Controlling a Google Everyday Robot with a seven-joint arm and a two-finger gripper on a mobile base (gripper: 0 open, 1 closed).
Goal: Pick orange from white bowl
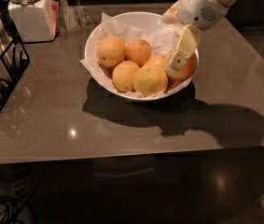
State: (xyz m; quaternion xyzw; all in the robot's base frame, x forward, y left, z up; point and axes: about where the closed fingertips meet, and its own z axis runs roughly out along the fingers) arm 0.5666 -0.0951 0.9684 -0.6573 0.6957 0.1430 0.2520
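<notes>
The white bowl [90, 43], lined with crinkled white paper, stands at the back middle of the grey table. The orange [190, 68], the deepest in colour, lies against the bowl's right rim. Several paler yellow-orange fruits lie beside it, such as one at the front [150, 80] and one at the left [110, 51]. My gripper [177, 63] reaches down from the upper right into the right side of the bowl. It lies right in front of the orange and hides the orange's left part.
A white lidded jar [29, 14] stands at the back left. A black wire rack [3, 73] holding glassware sits at the left edge. The table's front edge [122, 154] runs across the lower middle; the arm's shadow falls right of the bowl.
</notes>
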